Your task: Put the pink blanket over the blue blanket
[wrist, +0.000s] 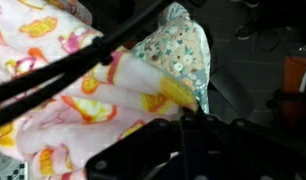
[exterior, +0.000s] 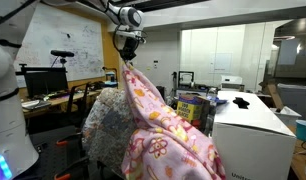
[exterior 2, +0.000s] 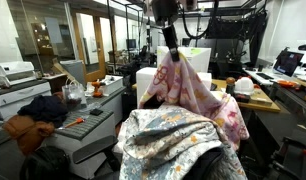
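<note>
Aloft, the gripper (exterior: pixel 126 60) clenches the pink blanket (exterior: pixel 163 125). Only partly draped, it leaves much of the blue blanket (exterior: pixel 106 120) uncovered.

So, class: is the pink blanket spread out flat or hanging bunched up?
Hanging bunched: the pink blanket falls in folds from the shut gripper held high, beside the blue blanket.

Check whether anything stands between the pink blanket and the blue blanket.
Nothing visible does. The tool holds the pink blanket up, and its lower folds hang directly against the blue blanket, with no other object between them.
</note>
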